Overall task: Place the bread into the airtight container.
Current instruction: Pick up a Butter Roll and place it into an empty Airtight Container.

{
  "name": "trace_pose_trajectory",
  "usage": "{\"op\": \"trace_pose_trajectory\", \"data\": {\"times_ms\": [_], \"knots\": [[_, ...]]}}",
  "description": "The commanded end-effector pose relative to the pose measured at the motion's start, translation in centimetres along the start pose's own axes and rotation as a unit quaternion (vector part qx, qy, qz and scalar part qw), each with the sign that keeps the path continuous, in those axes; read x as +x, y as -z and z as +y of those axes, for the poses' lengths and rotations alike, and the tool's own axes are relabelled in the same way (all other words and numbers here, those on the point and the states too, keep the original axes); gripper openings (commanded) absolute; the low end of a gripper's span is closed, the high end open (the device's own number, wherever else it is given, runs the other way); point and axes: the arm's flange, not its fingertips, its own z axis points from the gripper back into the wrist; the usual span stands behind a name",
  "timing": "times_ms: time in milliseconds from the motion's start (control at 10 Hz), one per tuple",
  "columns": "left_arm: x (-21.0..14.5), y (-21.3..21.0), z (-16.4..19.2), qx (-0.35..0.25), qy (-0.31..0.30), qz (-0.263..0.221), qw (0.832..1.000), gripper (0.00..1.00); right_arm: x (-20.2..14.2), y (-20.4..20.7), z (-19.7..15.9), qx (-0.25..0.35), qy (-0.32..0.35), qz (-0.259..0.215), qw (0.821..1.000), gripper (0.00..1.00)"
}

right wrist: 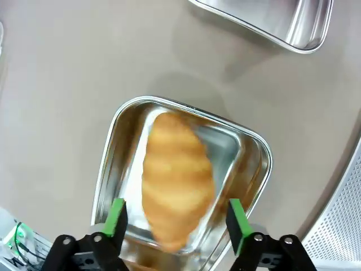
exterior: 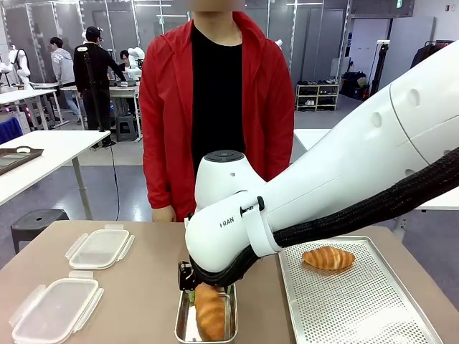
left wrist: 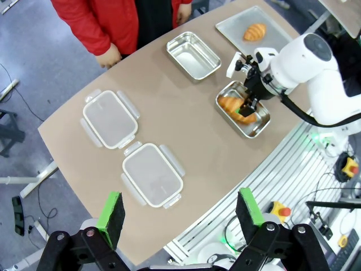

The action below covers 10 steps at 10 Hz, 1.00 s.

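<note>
A golden croissant, the bread (right wrist: 177,203), lies lengthwise in a small metal container (right wrist: 248,147) on the brown table. It looks slightly blurred. My right gripper (right wrist: 176,220) hangs straight above it, open, with a green pad on each side of the bread and a gap to each. The front view shows the same bread (exterior: 209,312) in the container (exterior: 183,322) just below the right gripper (exterior: 197,292). In the left wrist view the bread (left wrist: 237,107) sits under the right gripper (left wrist: 248,104). My left gripper (left wrist: 179,210) is open, high above the table's near edge.
A second croissant (exterior: 328,258) lies on a perforated metal tray (exterior: 358,301) at the right. Another empty metal container (left wrist: 193,55) stands farther off. Two clear plastic lids (exterior: 100,249) (exterior: 54,309) lie at the left. A person in a red jacket (exterior: 215,107) stands at the far side.
</note>
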Motion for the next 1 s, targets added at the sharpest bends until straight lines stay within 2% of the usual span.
{"op": "trace_pose_trajectory", "data": {"times_ms": [0,100,900], "knots": [[-0.01,-0.15,0.10,-0.001,0.009,-0.001,1.000,1.00,-0.38,0.99,-0.30,-0.012,0.016,-0.005,1.000,0.93],[-0.01,-0.15,0.10,-0.001,0.009,-0.001,1.000,1.00,0.00,0.00,0.00,0.000,0.000,0.000,1.000,0.93],[-0.01,-0.15,0.10,-0.001,0.009,-0.001,1.000,1.00,0.00,0.00,0.00,0.000,0.000,0.000,1.000,0.93]]}}
